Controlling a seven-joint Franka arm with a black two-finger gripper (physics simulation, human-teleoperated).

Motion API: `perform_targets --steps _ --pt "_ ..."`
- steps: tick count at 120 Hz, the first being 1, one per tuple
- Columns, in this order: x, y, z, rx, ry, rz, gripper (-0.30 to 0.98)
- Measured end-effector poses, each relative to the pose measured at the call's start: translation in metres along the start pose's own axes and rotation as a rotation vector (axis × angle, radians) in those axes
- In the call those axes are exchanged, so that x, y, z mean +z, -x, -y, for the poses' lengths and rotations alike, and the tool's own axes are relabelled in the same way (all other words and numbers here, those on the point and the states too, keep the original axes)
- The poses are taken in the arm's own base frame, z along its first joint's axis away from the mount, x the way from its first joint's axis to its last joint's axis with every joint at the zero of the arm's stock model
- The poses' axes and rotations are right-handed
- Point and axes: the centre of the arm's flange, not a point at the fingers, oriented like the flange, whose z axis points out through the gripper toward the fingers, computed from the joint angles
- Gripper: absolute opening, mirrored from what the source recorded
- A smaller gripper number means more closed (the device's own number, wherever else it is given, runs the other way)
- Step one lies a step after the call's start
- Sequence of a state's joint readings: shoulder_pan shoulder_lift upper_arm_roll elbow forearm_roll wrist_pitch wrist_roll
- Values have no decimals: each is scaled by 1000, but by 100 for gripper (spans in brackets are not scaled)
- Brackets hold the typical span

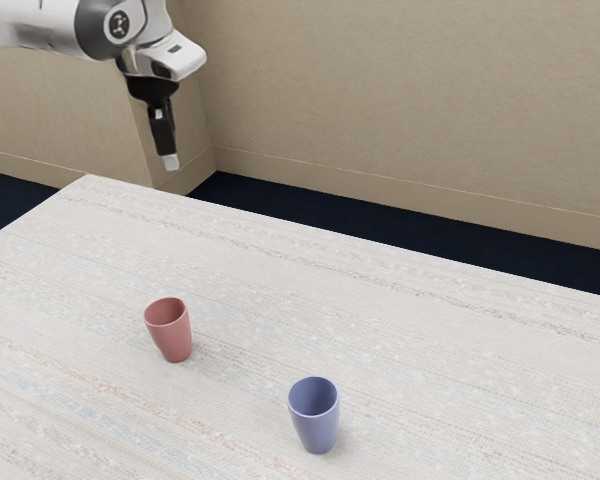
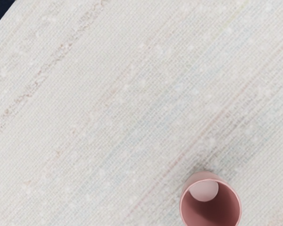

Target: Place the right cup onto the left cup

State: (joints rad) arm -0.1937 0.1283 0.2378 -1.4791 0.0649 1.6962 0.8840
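Item, one blue cup [image 1: 317, 430]: upright, mouth upward, on the desk [image 1: 380, 330], at the exterior view's right. By that view's sides, we take this for the right cup, the one to be moved.

Item, one red cup [image 1: 175, 342]: upright, well apart from the blue, nearer the exterior view's left. We judge it the receiving piece; its mouth is open and, in the wrist view, its interior appears vacant.

Item, one arm [image 1: 95, 28], white and black: raised above the desk, apart from both cups. Its black jaws point downward and hold neither cup; whether they are parted or closed we cannot tell.

Progress: nothing accomplished, as far as we can see; the cups stand separately, unstacked.

Outstanding: by our estimate, the whole sequence. We have to reach the blue cup, grasp it, lift it, carry it over the red, lower it and let go.
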Motion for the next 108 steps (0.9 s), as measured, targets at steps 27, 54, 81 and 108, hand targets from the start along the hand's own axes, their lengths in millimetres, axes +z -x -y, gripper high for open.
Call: perform_targets --steps 27,54,81,108 --pt "24 -97 -78 222 13 -13 69" --pt "106 -157 -134 339 34 22 69" --pt "135 -195 -187 409 22 2 69" --pt "156 -205 -241 446 47 -12 69"
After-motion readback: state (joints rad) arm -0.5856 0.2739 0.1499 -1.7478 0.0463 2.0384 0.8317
